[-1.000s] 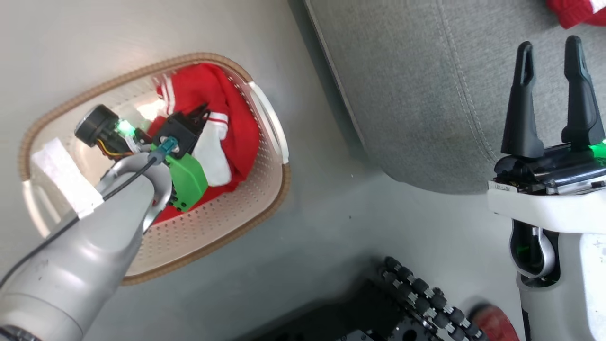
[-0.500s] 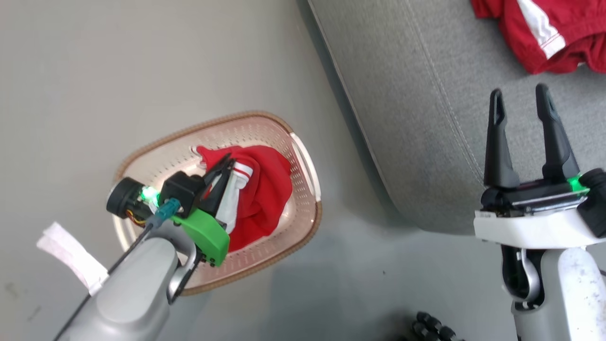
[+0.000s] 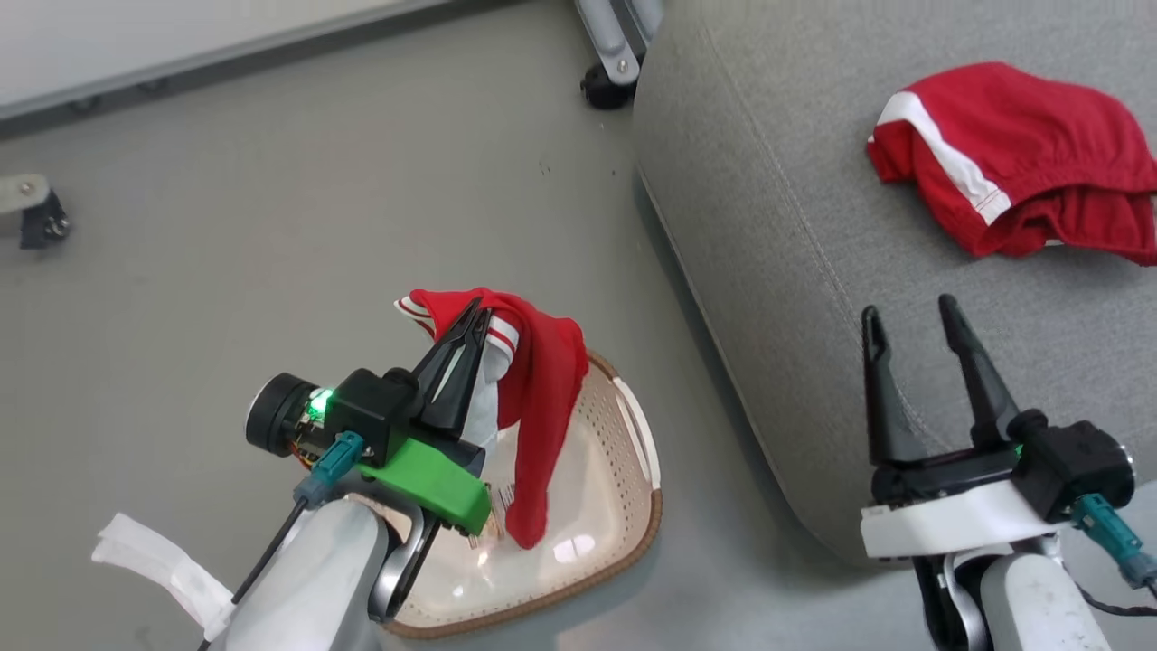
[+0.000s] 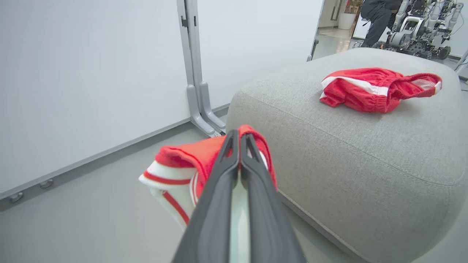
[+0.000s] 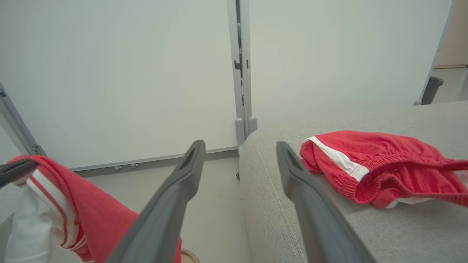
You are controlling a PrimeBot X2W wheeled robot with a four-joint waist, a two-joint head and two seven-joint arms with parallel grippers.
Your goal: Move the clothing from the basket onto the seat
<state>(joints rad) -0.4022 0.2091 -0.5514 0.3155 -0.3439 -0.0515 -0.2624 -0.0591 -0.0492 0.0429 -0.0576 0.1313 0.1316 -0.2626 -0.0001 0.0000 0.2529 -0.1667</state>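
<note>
On the left, over the grey floor [image 3: 271,226], my left gripper [image 3: 474,312] is pressed together on the folded, white-striped edge of a red garment [image 3: 542,380]. The piece is lifted above the basket [image 3: 633,470], which sits on the floor just left of the seat [image 3: 768,271]. It hangs from the pinch like a limp flag. Its long axis runs nearly straight down, with the striped cuff poking out to the far left of my fingers and the loose red tail pointing down into the basket. My own arm covers the near part of the basket, so I can't say for sure that nothing else lies in there. The part I can see looks bare.

Further right, my right gripper [image 3: 908,306] is spread wide and holds nothing, fingers pointing away from me over the near edge of the seat. On the far right of the cushion lies a second red garment [image 3: 1012,172], crumpled. Its long axis runs left to right and its white stripe is at the left end.

By my reckoning, one piece is delivered and one is in hand but not yet across. What is left is to carry it right and let it go on the seat.
</note>
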